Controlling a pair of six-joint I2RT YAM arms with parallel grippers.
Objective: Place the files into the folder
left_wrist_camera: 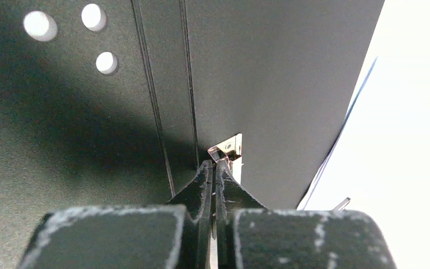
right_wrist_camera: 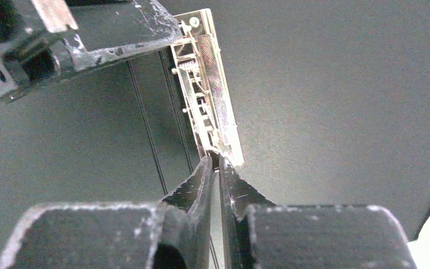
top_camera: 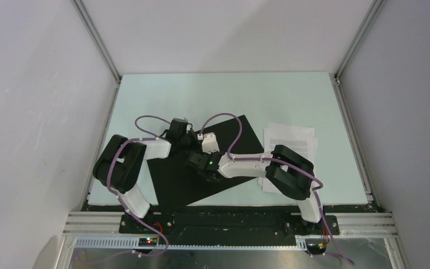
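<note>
Metal clip point(right_wrist_camera: 207, 89) in the folder point(top_camera: 168, 182) is pinched at both ends by the closed left gripper point(left_wrist_camera: 214, 168) and right gripper point(right_wrist_camera: 215, 162); next, probably raise it for the files point(top_camera: 291, 137).

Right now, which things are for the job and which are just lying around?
For the job: folder, clip, papers, left pincer, right pincer.
Just there: table, purple cables.
</note>
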